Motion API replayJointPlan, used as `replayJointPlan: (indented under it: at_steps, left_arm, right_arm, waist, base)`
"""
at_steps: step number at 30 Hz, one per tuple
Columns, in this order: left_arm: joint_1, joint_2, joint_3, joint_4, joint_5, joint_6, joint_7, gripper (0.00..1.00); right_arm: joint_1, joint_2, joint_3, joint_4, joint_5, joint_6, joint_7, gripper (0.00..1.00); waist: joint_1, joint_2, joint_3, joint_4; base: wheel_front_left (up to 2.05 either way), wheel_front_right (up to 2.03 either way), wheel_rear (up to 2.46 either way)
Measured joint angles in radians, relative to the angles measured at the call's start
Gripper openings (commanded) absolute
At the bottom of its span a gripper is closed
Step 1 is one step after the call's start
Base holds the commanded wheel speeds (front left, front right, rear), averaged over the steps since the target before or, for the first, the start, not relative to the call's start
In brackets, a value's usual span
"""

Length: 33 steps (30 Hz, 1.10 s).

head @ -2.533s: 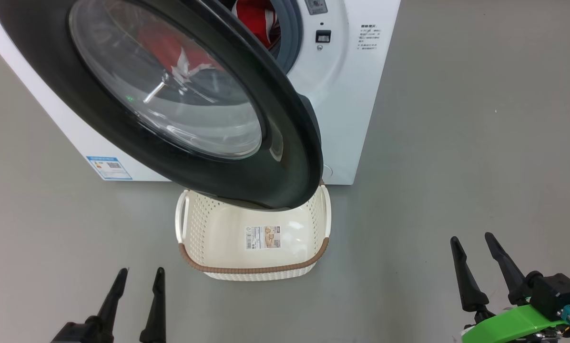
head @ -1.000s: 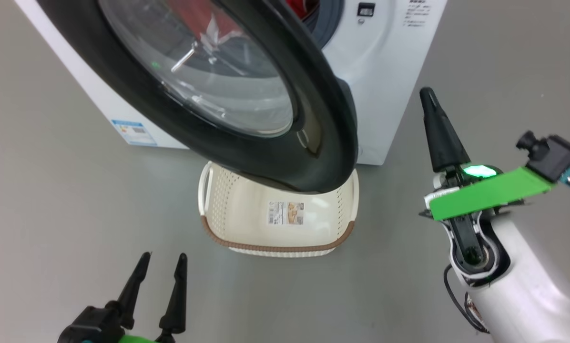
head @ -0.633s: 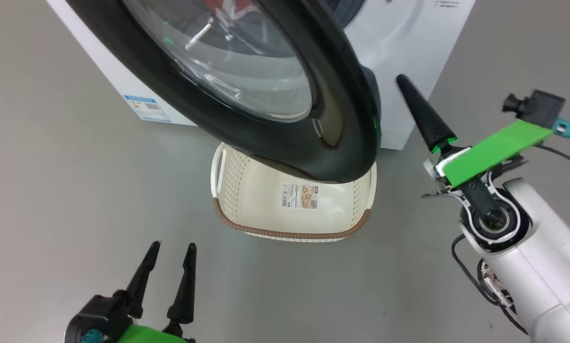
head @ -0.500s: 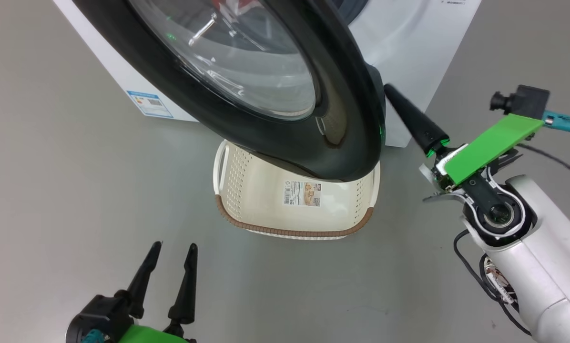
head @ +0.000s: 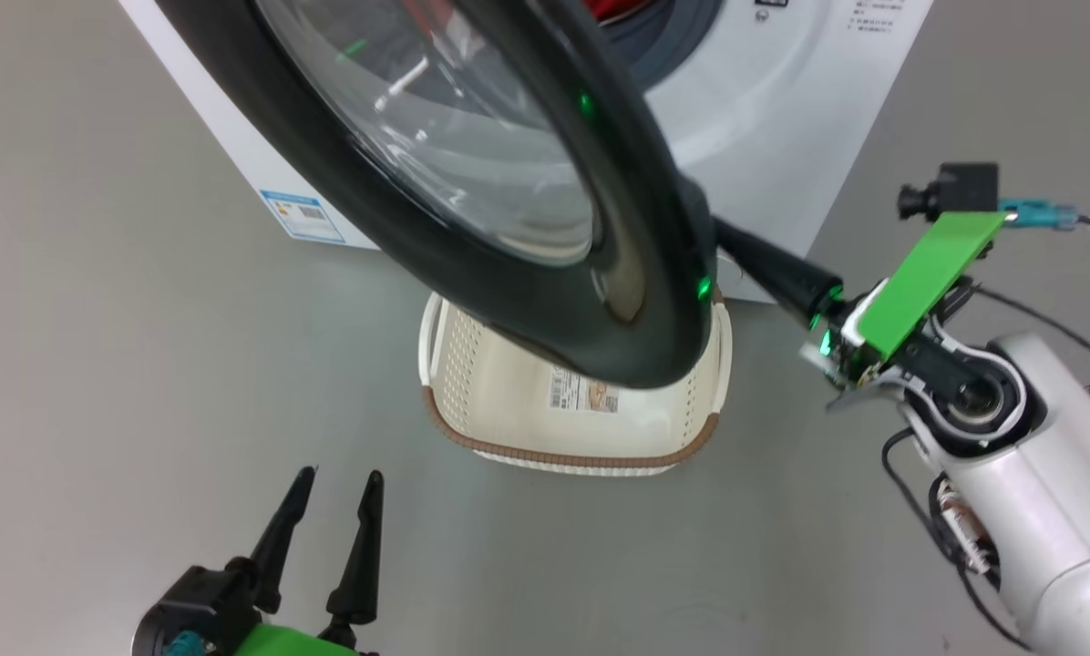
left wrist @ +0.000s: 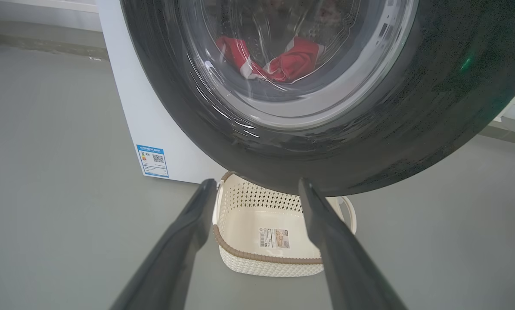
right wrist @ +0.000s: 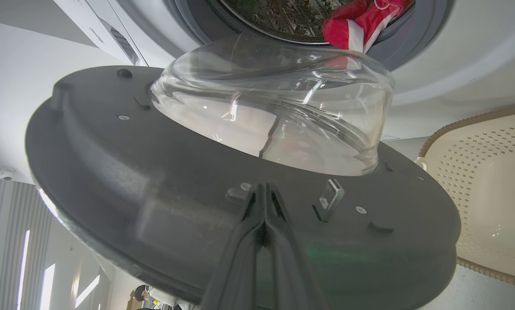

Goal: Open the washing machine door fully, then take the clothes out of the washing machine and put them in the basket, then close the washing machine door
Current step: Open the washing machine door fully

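Now that your closed, empty right gripper (right wrist: 264,189) has slipped behind the washing machine door (head: 472,282), keep pushing it wider; your left gripper (head: 340,476) waits spread wide.

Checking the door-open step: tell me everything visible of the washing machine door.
The washing machine door is large and round: a wide glossy black outer rim around a bulging clear glass bowl. Its inner face looks like matte dark grey plastic, with screws, small tabs and a metal latch hook. It stands partly open, angled out from the washing machine, lower edge above the basket. The shut right gripper seems to press its tips on the inner face beside the latch hook.
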State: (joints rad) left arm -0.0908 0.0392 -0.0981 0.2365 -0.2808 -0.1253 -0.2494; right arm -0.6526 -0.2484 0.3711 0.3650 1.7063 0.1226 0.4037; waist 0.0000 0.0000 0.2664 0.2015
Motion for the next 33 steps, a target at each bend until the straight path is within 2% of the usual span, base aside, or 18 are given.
replayJointPlan:
  at_steps: [12,23,33]
  left_arm:
    - [0.046,0.000,0.002,0.002,0.000,0.000,0.000,1.00]
    - [0.091,0.001,0.010,0.001,0.000,0.000,0.000,1.00]
    - [0.095,0.001,0.014,0.000,0.000,0.000,0.000,1.00]
  right_arm:
    - [0.111,0.072,-0.002,-0.011,-0.031,0.000,0.148,0.00]
    - [0.166,0.135,0.007,-0.003,-0.054,0.000,0.196,0.00]
    - [0.178,0.160,0.036,0.002,-0.089,0.000,0.201,0.00]
  waist:
    - [0.0000,0.0000,-0.084,0.033]
    - [-0.0001,0.0000,-0.137,0.095]
    - [0.0000,0.0000,-0.161,0.160]
  base:
    - [0.00,0.00,0.00]
    - [0.00,0.00,0.00]
    - [0.00,0.00,0.00]
